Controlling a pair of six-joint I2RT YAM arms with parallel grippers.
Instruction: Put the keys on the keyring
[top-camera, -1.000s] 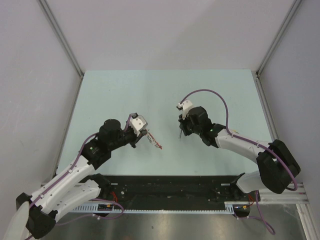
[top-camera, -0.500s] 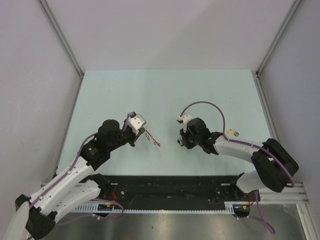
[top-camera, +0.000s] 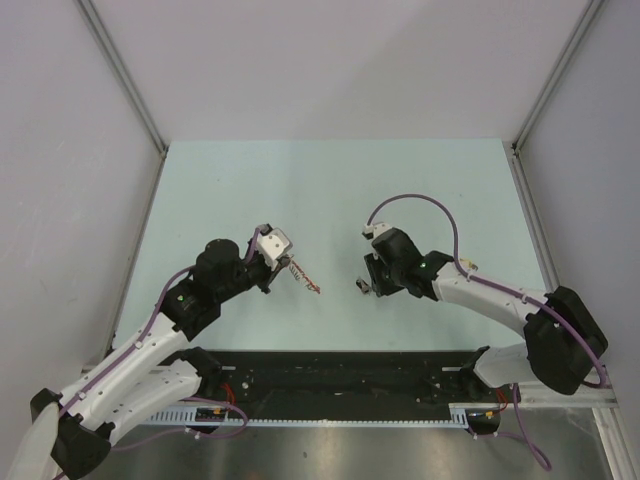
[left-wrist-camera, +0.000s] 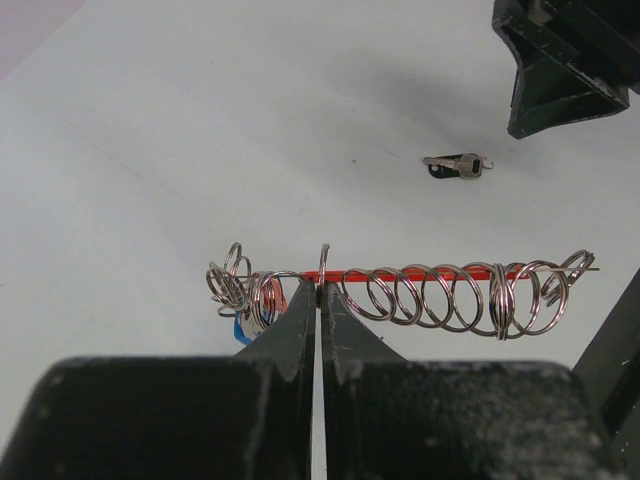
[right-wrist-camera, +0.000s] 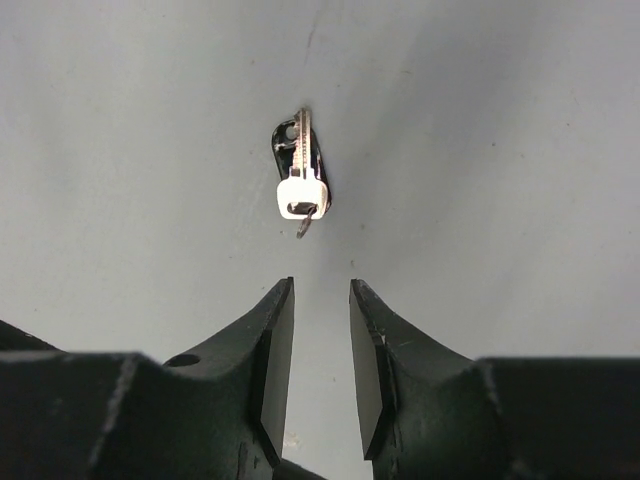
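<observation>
**Springy wire in one grip, one slick key loose**

My left jaws are pressed together on a single thin loop of the keyring (left-wrist-camera: 430, 295), near its middle. It is a coil of wire loops along a red strip. I judge it light and springy, apt to twist in a pinch, so one loop held flat suits it. One blue key head (left-wrist-camera: 243, 328) peeks from under the bunched loops at its left end, partly hidden.

My right jaws stand spread, nothing between them. Just beyond their tips one loose key (right-wrist-camera: 302, 190) lies on the table (right-wrist-camera: 500, 150). It looks tiny, stiff and slippery, so I'd take it by its metal head.

I count one keyring, one loose key and one blue head.
</observation>
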